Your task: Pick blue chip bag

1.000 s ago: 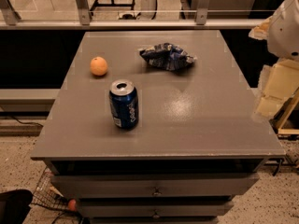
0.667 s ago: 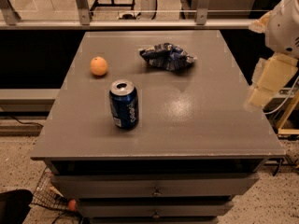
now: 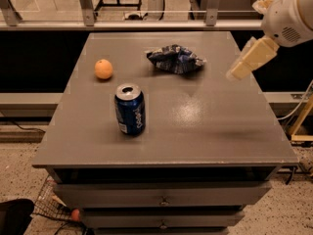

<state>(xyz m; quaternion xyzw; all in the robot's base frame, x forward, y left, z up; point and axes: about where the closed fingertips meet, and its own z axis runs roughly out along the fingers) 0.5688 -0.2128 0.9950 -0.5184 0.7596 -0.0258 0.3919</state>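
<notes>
1. The bag [image 3: 175,59] lies crumpled on the far half of the table [image 3: 205,131], a little right of centre. Nothing touches it, and it is not yet lifted.
2. The gripper [image 3: 246,61] hangs in the air near the table's right edge. It is to the right of the bag and clearly apart from it.
3. Open or closed? Open, though the gripper shows only as one pale block. It carries nothing that can be seen.
4. By my reading this is the approach and the real work is all ahead. The gripper has to get over the bag, come down, take hold and lift.
5. The can [image 3: 130,109] stands upright toward the front, well apart from the bag. The orange [image 3: 103,69] sits off to the far left. Neither lies between gripper and bag, so the way in looks free.
6. The arm [image 3: 288,13] is cut off at the upper right corner, and the base is out of view.
7. How high the gripper rides above the tabletop is hard to judge. The bag's print is too muddled to read.
</notes>
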